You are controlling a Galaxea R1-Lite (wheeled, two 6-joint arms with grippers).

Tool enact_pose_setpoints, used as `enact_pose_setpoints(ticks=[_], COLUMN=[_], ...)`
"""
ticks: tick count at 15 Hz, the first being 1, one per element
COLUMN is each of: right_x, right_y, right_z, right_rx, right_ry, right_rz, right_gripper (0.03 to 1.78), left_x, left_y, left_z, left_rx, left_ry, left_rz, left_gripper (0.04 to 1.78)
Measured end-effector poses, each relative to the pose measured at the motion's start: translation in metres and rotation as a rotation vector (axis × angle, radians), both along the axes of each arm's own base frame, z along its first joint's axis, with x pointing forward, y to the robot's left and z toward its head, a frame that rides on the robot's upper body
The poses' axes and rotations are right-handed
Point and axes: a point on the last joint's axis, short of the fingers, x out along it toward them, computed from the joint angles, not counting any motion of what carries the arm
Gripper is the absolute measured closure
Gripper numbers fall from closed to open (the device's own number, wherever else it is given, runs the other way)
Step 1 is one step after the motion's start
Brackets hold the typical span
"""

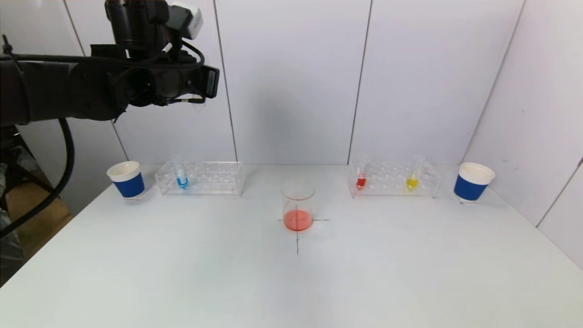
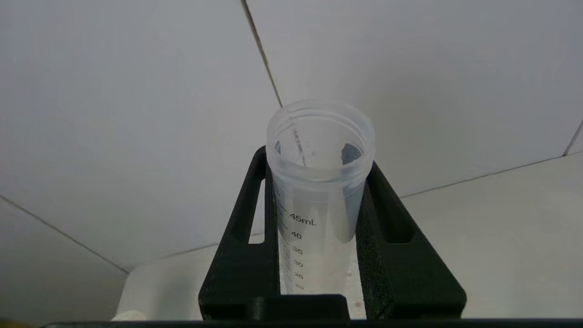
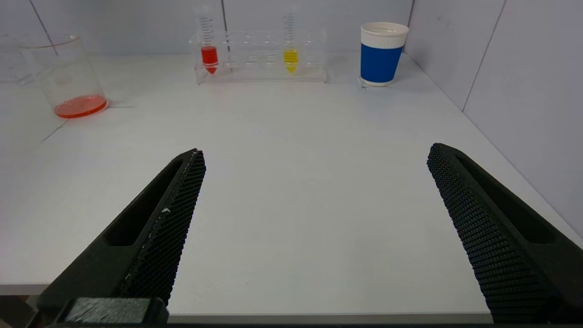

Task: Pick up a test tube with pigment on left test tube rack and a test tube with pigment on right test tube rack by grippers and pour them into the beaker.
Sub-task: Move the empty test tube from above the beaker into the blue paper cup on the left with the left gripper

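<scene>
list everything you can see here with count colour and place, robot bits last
beaker: 1, clear glass with a shallow red-orange liquid, table centre on a drawn cross
left test tube rack: 1, clear, back left of the table
blue tube: 1, clear with blue pigment, in the left test tube rack
right test tube rack: 1, clear, back right of the table
red tube: 1, red pigment, left end of the right test tube rack
yellow tube: 1, yellow pigment, right part of that rack
paper cups: 2, blue with white rims, one at each outer rack end
table: 1, white
held tube: 1, clear, looks empty, in the left hand
left hand: shut on the held tube, raised high at left
right hand: open, low over the table's near edge
</scene>
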Motion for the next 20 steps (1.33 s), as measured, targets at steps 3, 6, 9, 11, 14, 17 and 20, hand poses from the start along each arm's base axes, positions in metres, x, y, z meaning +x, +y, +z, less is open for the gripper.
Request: enact_pose_setpoints(ticks=[3,6,9,11,14,17,20], right_x=[0.0,0.0,0.0,0.0,0.0,0.0,0.0], right_y=[0.0,0.0,0.0,0.0,0.0,0.0,0.0], right_z=[0.0,0.0,0.0,0.0,0.0,0.0,0.0], right_rx=[0.0,0.0,0.0,0.0,0.0,0.0,0.0], right_ry=[0.0,0.0,0.0,0.0,0.0,0.0,0.0], right_rz=[0.0,0.0,0.0,0.0,0.0,0.0,0.0], right_gripper=[0.04,0.04,0.04,0.04,0.04,0.04,0.04], left_x=[-0.012,-0.016,-0.017,-0.015,-0.012,-0.007,0.003], left_y=[0.027,0.056,0.086,0.105,0.126,0.145,0.165], left_z=[0.001,0.0,-0.007,-0.012,-0.018,-0.022,-0.033], left_rx=[-0.077,-0.085,-0.089,-0.089,-0.089,-0.108,-0.136], left_ry=[0.015,0.007,-0.009,-0.018,-0.005,-0.03,-0.044], left_rz=[0.066,0.148,0.224,0.267,0.302,0.317,0.349], left_gripper=[1.33,1.33,1.33,1.33,1.33,1.33,1.33])
